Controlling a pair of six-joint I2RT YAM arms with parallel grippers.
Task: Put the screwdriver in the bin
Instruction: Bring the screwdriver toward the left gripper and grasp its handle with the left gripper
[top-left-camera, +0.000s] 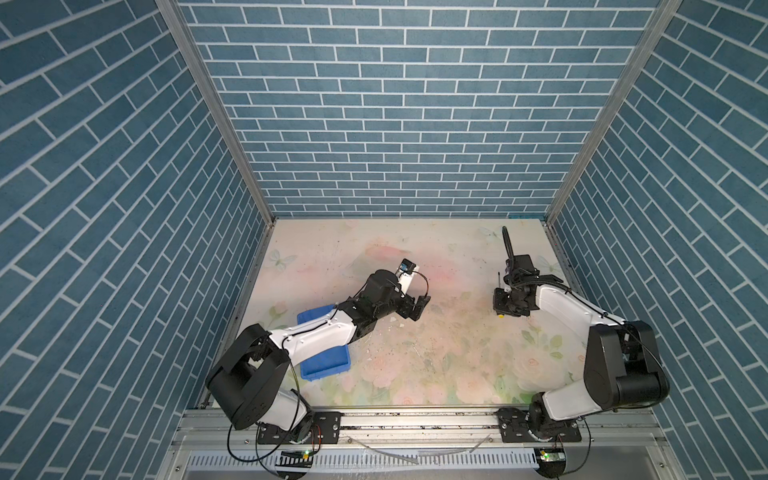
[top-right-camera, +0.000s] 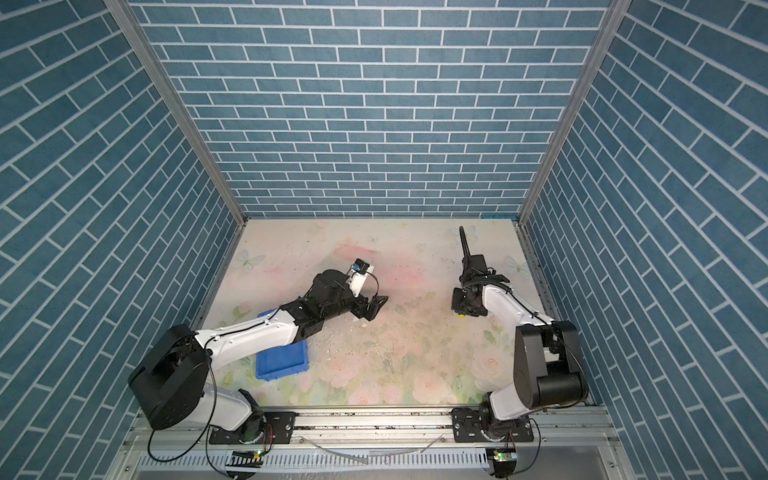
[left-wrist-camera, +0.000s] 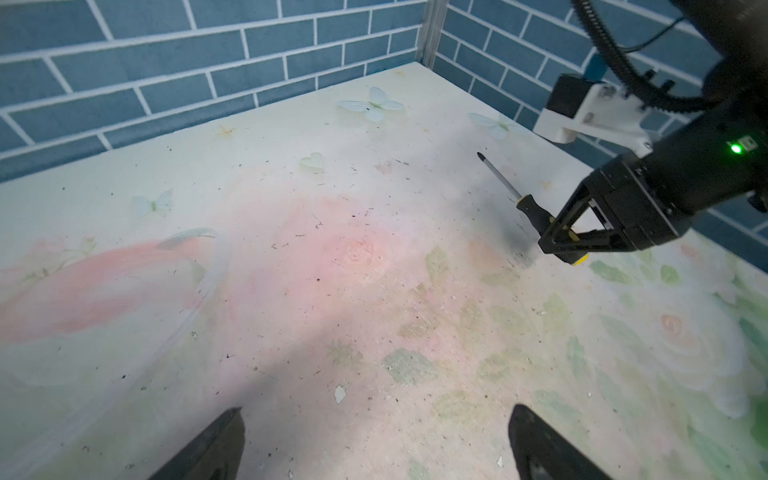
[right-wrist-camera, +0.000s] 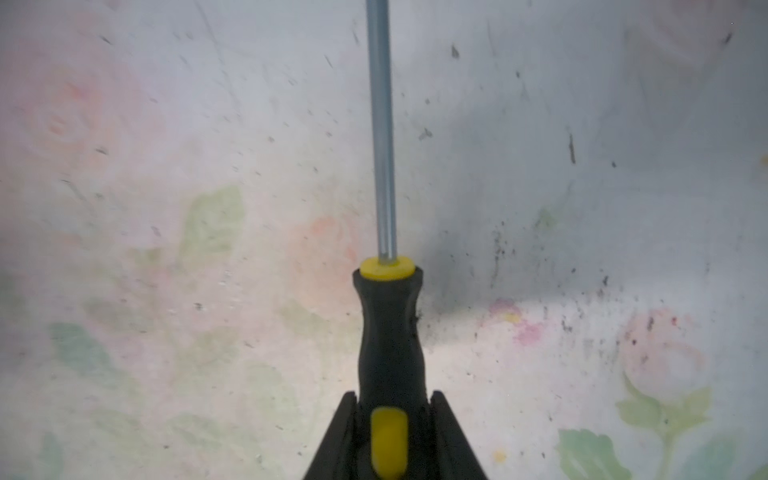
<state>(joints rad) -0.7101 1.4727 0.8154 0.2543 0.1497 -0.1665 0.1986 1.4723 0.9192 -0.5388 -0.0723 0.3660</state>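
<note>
Right gripper (right-wrist-camera: 390, 401) closed on the black-and-yellow handle of the single screwdriver (right-wrist-camera: 388, 328), shaft projecting beyond its fingertips, over the table's (top-left-camera: 415, 374) right side. Left gripper (left-wrist-camera: 376, 411) spread wide, empty, above the floral table. One blue bin (top-left-camera: 328, 366), partly under the left arm (top-left-camera: 316, 336), well apart from the screwdriver.

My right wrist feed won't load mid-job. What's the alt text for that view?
The right pincer is shut on the black, yellow-accented handle of a small screwdriver, whose thin silver metal shaft runs up out of the top of the picture. Behind it lies a scuffed, pale floral-print tabletop.
</note>
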